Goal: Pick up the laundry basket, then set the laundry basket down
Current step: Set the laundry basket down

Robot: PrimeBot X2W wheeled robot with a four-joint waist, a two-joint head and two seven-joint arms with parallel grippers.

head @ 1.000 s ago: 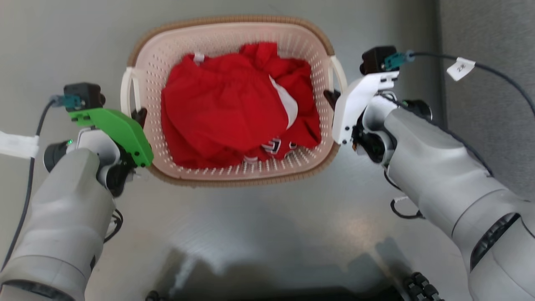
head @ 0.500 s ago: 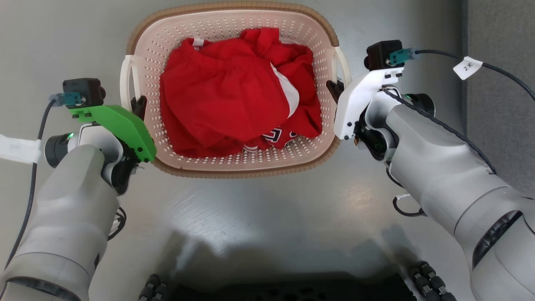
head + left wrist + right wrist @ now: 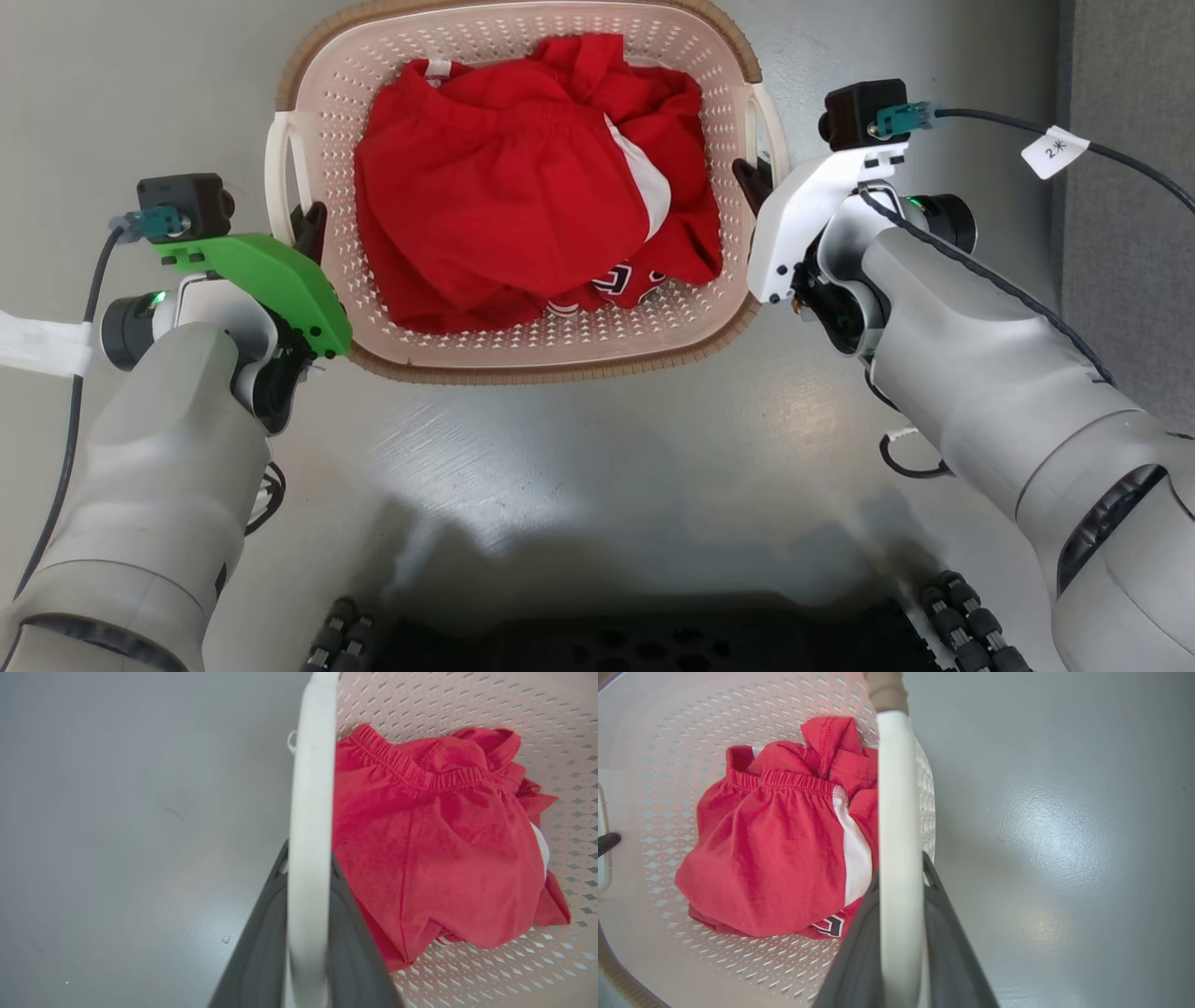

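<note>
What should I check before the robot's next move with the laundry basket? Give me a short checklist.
1. Left end effector closed around the left handle: ok, a finger on each side.
2. Right end effector closed around the right handle: ok, likewise.
3. Red clothes inside the laundry basket, nothing over the rim: ok.
4. Basket lifted off the grey floor: cannot tell.
5. Right arm's cable away from the basket: ok.

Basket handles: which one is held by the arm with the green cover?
The left handle, gripped by the left pincer under the green cover; the right handle is held under a white cover.
</note>
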